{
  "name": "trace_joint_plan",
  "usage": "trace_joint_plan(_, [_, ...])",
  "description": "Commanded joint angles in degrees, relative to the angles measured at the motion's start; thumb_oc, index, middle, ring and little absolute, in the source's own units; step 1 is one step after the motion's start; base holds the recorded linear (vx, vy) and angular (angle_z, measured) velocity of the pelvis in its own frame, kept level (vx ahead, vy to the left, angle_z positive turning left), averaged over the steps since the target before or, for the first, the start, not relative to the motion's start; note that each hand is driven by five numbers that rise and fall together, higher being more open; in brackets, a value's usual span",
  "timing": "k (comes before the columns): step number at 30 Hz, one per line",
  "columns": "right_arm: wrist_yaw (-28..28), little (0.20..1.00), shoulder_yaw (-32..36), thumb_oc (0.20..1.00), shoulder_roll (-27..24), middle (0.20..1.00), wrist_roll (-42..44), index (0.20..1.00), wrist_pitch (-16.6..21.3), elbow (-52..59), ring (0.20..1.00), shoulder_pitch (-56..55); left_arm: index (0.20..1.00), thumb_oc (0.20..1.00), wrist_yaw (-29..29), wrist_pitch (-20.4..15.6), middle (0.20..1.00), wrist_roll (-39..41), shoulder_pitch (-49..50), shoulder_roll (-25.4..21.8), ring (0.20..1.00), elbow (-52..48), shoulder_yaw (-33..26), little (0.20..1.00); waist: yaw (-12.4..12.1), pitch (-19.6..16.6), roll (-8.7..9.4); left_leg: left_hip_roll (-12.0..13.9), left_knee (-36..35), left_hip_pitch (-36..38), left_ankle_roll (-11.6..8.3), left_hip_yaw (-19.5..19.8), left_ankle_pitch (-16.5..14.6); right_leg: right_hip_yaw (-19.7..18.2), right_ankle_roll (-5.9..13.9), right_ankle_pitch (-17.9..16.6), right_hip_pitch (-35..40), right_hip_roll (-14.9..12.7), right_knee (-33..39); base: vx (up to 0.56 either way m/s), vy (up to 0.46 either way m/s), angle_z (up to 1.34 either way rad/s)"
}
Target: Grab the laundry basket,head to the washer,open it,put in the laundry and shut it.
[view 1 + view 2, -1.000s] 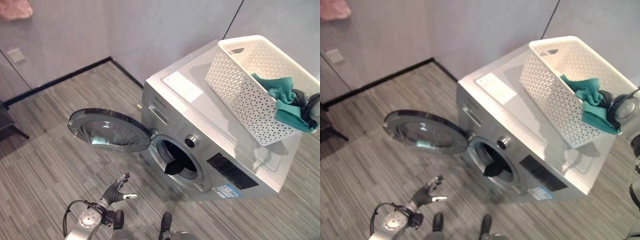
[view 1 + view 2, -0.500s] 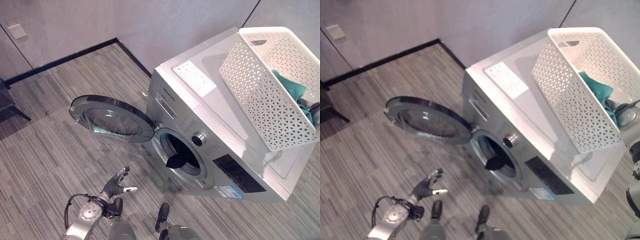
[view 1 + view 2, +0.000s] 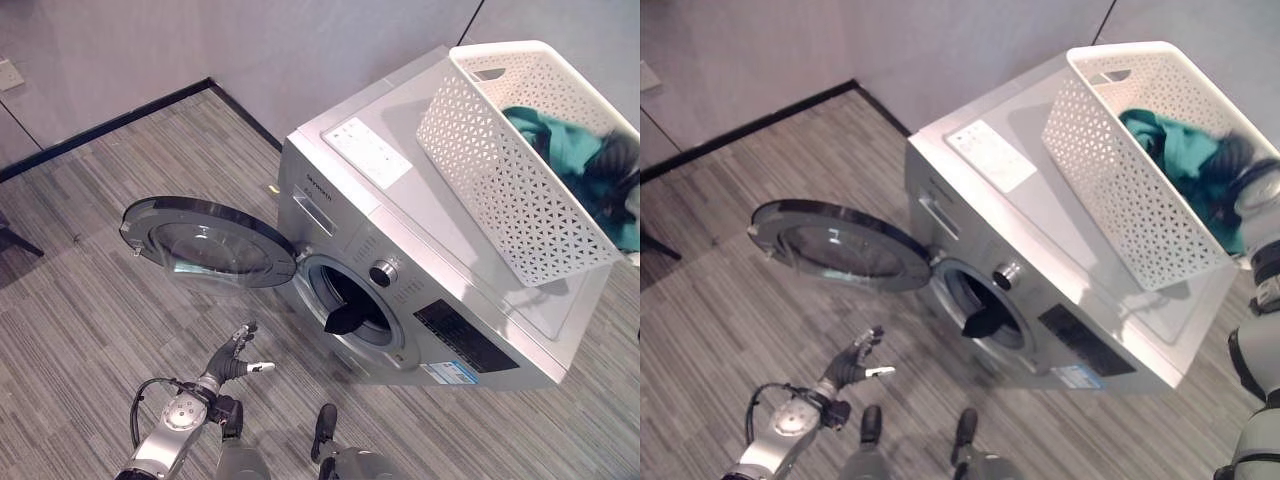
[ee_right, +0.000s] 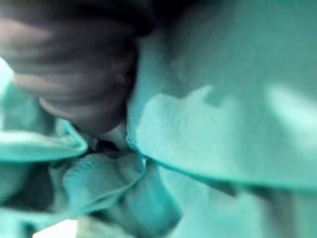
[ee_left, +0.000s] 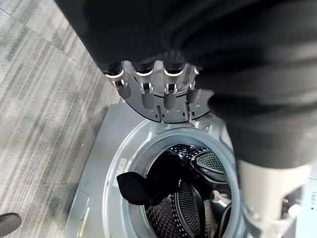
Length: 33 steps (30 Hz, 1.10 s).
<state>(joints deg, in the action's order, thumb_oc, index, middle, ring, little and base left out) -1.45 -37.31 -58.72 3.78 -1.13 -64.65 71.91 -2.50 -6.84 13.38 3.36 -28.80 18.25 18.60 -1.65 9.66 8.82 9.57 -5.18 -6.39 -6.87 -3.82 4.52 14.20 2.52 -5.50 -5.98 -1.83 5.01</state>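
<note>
Grey plank floor (image 3: 80, 300) surrounds our open washer (image 3: 400, 260). Our left hand (image 3: 235, 360) hangs spread. Our right hand (image 3: 1255, 190) lies buried in teal laundry (image 3: 560, 150) inside the basket (image 3: 500, 180) atop; its fingers we cannot tell.

A silver-grey metal left arm (image 3: 165, 448) with a round joint disc ends in a left hand (image 3: 232, 362) under a dark ribbed cover, with silver fingers (image 5: 144, 89) tipped dark. The right arm (image 3: 1260, 260) shows a silver round joint and black segments.
</note>
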Motion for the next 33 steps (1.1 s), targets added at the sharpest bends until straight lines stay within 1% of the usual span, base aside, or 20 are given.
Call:
trace_joint_plan(1, [7.23, 0.2, -2.98, 0.2, -2.15, 0.2, 2.05, 0.2, 0.98, -1.24, 0.2, 10.7, 1.0, 1.0, 0.81, -1.17, 1.0, 0.16, -1.45, -1.38, 1.0, -1.0, 0.25, 1.0, -0.34, -1.12, 1.19, 5.99, 0.18, 2.14, -1.28, -0.04, -4.26, -1.73, 5.0, 6.33, 3.8, -4.23, -0.01, 0.0, 0.0, 0.0])
trace_joint_plan(6, [13.36, 0.2, -2.96, 0.2, -3.87, 0.2, 0.74, 0.2, 1.24, 2.1, 0.2, 16.09, 1.0, 1.0, 1.14, -0.9, 1.0, -0.37, -1.13, -1.91, 1.0, -0.37, 0.45, 1.0, 0.01, -2.43, 1.26, 5.69, 0.18, 2.76, -1.08, 0.14, -4.89, -1.75, 5.13, 6.44, 4.47, -4.34, -0.01, 0.01, 0.006, 0.0])
trace_joint_plan(11, [18.67, 0.2, 0.26, 0.2, -6.71, 0.2, -0.34, 0.2, 0.77, 7.4, 0.2, 17.13, 1.0, 1.0, 1.35, -0.68, 1.0, -0.53, -0.84, -2.36, 1.0, -0.15, 0.28, 1.0, 0.11, -3.52, 1.28, 5.41, 0.18, 3.22, -0.85, 0.54, -5.55, -1.41, 5.27, 6.64, 5.31, -4.62, -0.01, 0.02, 0.012, 0.02])
trace_joint_plan(14, [22.26, 0.2, 1.19, 0.2, -8.26, 0.2, -4.13, 0.2, -0.24, 10.01, 0.2, 17.32, 1.0, 1.0, 1.55, -0.44, 1.0, -0.89, -0.63, -2.63, 1.0, -0.36, 0.16, 1.0, 0.04, -3.91, 1.23, 5.14, 0.18, 3.47, -0.61, 0.72, -5.96, -1.19, 5.48, 6.55, 5.64, -4.93, -0.01, 0.01, 0.033, 0.03])
trace_joint_plan(17, [26.2, 0.2, 4.96, 0.2, -9.8, 0.2, -5.67, 0.2, -0.73, 14.14, 0.2, 15.83, 1.0, 1.0, 2.17, -0.51, 1.0, -1.25, -0.85, -2.49, 1.0, 0.29, 0.21, 1.0, 0.09, -4.25, 1.2, 4.71, 0.18, 3.83, -0.29, 0.9, -6.42, -1.36, 5.7, 6.49, 5.94, -5.24, -0.01, 0.01, 0.066, 0.0])
trace_joint_plan(18, [31.48, 0.2, 9.85, 0.2, -11.94, 0.2, -8.96, 0.2, -1.53, 20.39, 0.2, 13.33, 1.0, 1.0, 2.82, -0.51, 1.0, -2.24, -1.03, -2.16, 1.0, 0.52, 0.1, 1.0, 0.14, -4.58, 0.85, 3.89, 0.18, 4.29, 0.28, 0.96, -7.03, -1.44, 6.24, 6.17, 6.16, -6.06, -0.01, 0.02, 0.125, -0.01])
trace_joint_plan(20, [32.04, 0.2, 11.91, 0.2, -12.19, 0.2, -9.77, 0.2, -1.84, 22.6, 0.2, 11.32, 1.0, 1.0, 3.02, -0.49, 1.0, -2.42, -1.12, -2.28, 1.0, 0.75, 0.09, 1.0, 0.04, -4.61, 1.03, 3.65, 0.18, 4.46, 0.48, 1.0, -7.17, -1.5, 6.33, 6.09, 6.24, -6.27, -0.01, 0.01, 0.087, 0.0])
trace_joint_plan(24, [36.14, 0.2, 17.53, 0.2, -14.29, 0.2, -13.15, 0.2, -2.19, 28.89, 0.2, 7.61, 1.0, 1.0, 3.68, -0.89, 1.0, -3.08, -1.27, -1.79, 1.0, 0.81, -0.39, 1.0, 0.08, -4.94, 0.88, 2.39, 0.18, 5.05, 1.28, 1.14, -7.84, -1.7, 6.92, 5.49, 6.5, -7.32, -0.01, 0.0, 0.102, -0.01])
trace_joint_plan(25, [37.15, 0.2, 19.96, 0.2, -14.56, 0.2, -13.76, 0.2, -2.35, 31.0, 0.2, 5.45, 1.0, 1.0, 4.01, -1.01, 1.0, -3.22, -1.46, -1.65, 1.0, 0.88, -0.42, 1.0, 0.05, -5.06, 0.96, 1.87, 0.18, 5.24, 1.61, 1.14, -8.09, -1.74, 7.22, 5.3, 6.57, -7.78, -0.01, -0.01, 0.183, 0.0])
trace_joint_plan(26, [38.25, 0.2, 22.61, 0.2, -14.85, 0.2, -15.72, 0.2, -2.46, 34.54, 0.2, 2.98, 1.0, 1.0, 4.43, -1.13, 1.0, -3.86, -1.61, -1.26, 1.0, 0.61, -0.65, 1.0, 0.24, -5.24, 0.67, 1.21, 0.18, 5.56, 2.08, 1.05, -8.37, -1.86, 7.63, 4.74, 6.58, -8.48, -0.01, -0.01, 0.206, -0.02])
trace_joint_plan(28, [39.33, 0.2, 28.18, 0.2, -14.41, 0.2, -17.63, 0.2, -2.74, 39.86, 0.2, -2.36, 1.0, 1.0, 4.91, -1.33, 1.0, -4.43, -1.92, -0.9, 1.0, 0.23, -0.77, 1.0, 0.55, -5.37, 0.62, -0.09, 0.18, 5.93, 2.98, 0.99, -8.91, -2.32, 8.32, 3.85, 6.35, -9.49, -0.01, -0.02, 0.207, -0.02])
trace_joint_plan(30, [39.36, 0.2, 30.72, 0.2, -13.64, 0.2, -18.38, 0.2, -2.75, 42.42, 0.2, -4.8, 1.0, 1.0, 4.98, -1.37, 1.0, -4.79, -2.06, -1.08, 1.0, 0.01, -0.71, 1.0, 0.51, -5.44, 0.95, -0.6, 0.18, 6.03, 3.33, 0.89, -9.07, -2.5, 8.53, 3.48, 6.24, -9.95, -0.01, -0.02, 0.152, -0.04])
trace_joint_plan(31, [40.45, 0.2, 33.29, 0.2, -12.63, 0.2, -19.44, 0.2, -2.44, 45.89, 0.2, -6.88, 1.0, 1.0, 5.35, -1.35, 1.0, -5.29, -2.44, -0.42, 1.0, -0.01, -0.79, 1.0, 0.94, -5.56, 0.53, -1.59, 0.18, 6.4, 3.94, 0.71, -9.43, -2.73, 9.07, 2.57, 6.02, -10.84, -0.01, -0.02, 0.201, -0.1])
trace_joint_plan(33, [40.35, 0.2, 36.91, 0.2, -12.14, 0.2, -20.78, 0.2, -2.9, 48.86, 0.2, -10.67, 1.0, 1.0, 5.44, -1.31, 1.0, -5.91, -2.53, -0.68, 1.0, -0.05, -0.77, 1.0, 0.94, -5.64, 1.04, -2.32, 0.18, 6.66, 4.41, 0.58, -9.72, -2.89, 9.47, 2.11, 6.1, -11.56, -0.01, -0.02, 0.205, -0.12])
